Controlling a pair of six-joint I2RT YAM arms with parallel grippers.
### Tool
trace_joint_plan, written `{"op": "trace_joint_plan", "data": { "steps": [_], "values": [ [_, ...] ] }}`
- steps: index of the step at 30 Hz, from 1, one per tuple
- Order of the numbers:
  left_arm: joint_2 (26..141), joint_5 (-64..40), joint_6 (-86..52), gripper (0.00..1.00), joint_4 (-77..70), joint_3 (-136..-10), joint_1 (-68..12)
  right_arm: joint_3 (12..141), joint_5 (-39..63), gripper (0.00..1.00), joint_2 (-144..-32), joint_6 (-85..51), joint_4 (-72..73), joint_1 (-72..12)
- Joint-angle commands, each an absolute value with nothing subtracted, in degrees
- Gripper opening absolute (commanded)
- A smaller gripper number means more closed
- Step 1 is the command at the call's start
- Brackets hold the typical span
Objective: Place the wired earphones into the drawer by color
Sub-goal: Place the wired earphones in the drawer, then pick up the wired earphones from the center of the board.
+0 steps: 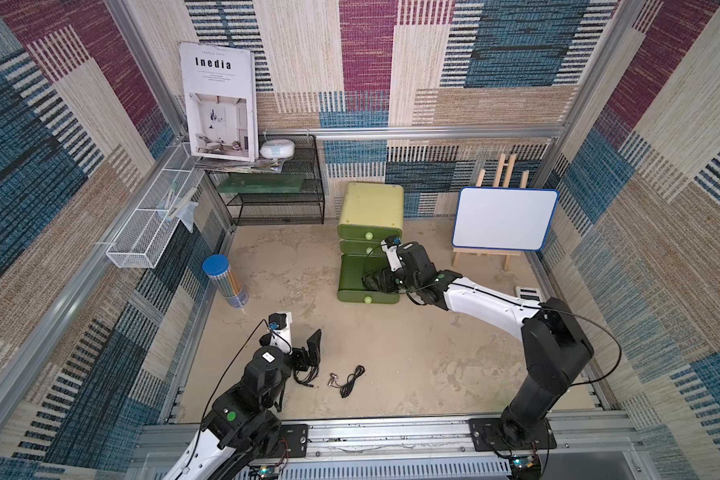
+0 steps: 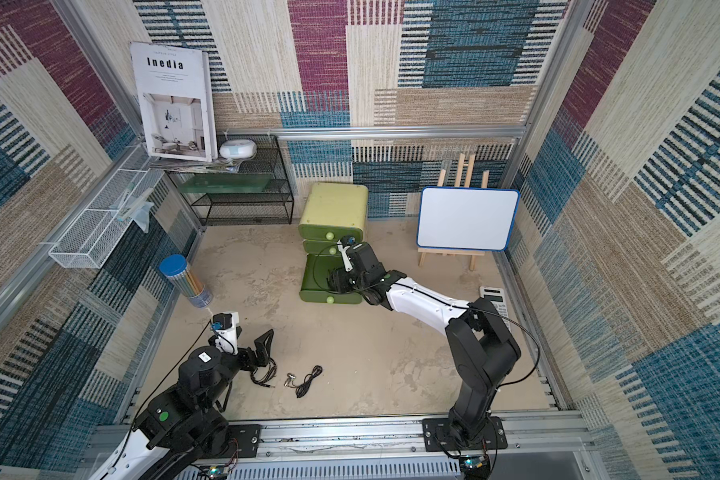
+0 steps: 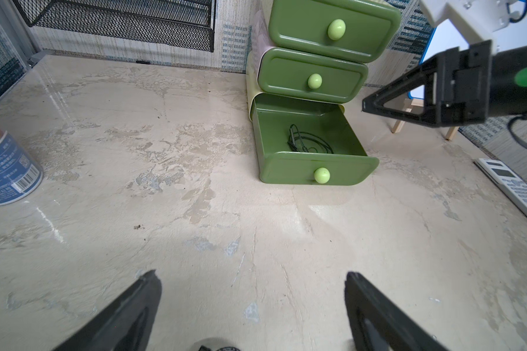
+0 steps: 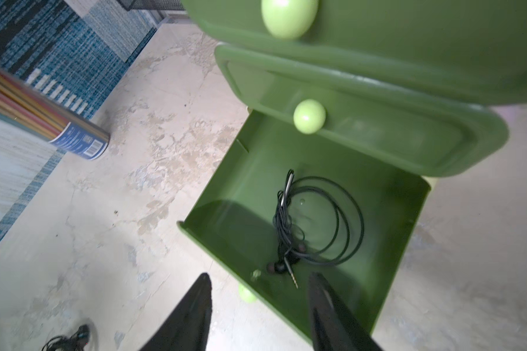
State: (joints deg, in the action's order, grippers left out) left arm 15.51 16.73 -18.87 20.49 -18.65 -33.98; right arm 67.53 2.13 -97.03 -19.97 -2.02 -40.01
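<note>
Hidden in both top views: the right gripper [image 4: 260,276] and its wrist cover much of the open drawer [image 1: 350,274], so nothing inside it shows there.
Cut off: the pencil tube [image 3: 9,170] and the calculator [image 3: 517,191] run past the edge of the left wrist view. Each wrist view shows only the tips of its own gripper's fingers.
Hard to make out: a dark bundle [image 1: 306,377] of earphones lies just beside the left gripper [image 3: 251,273], partly hidden by it. Its earbuds cannot be told.
In the drawer: a black bundle [image 4: 283,231] of thin cable in loose round loops lies flat on the drawer floor, with round earbuds and a slim metal plug.
On the table: a folded bundle [image 1: 352,380], also black and long in shape, lies near the dark one on the bare table [image 1: 412,353].
Right gripper: jaws partly apart above the drawer's front edge, nothing between them.
Left gripper: jaws spread wide and empty, over the table.
Chest [image 1: 371,203]: glossy green with rounded corners and pale round knobs. The upper drawers [image 3: 314,76] are shut and the bottom one is pulled out.
Table surface: beige, mottled, slightly shiny.
</note>
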Motion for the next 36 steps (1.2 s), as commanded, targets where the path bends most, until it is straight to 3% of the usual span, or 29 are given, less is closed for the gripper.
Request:
{"op": "trace_joint_plan", "data": {
  "steps": [1,6,15,25,36],
  "values": [
    [15.55,18.46,-18.82,0.98,20.31,-18.91,-33.93,63.86,6.24,0.56,-93.59,-21.96,-4.62,-40.9],
    [14.16,24.35,-20.91,0.98,23.61,-19.59,-33.93,56.76,8.39,0.57,-88.15,-26.97,-4.92,-43.3],
    [12.13,24.21,-20.74,0.98,23.61,-18.71,-33.93,48.0,10.55,0.6,-83.54,-38.75,-3.41,-51.95],
    [12.14,21.88,-19.86,0.98,22.15,-18.15,-33.93,48.47,10.66,0.61,-89.77,-44.12,-2.29,-62.92],
    [12.11,21.48,-19.75,0.98,22.14,-18.3,-33.93,51.26,11.07,0.62,-93.89,-45.79,-3.57,-67.6]
  ]
}}
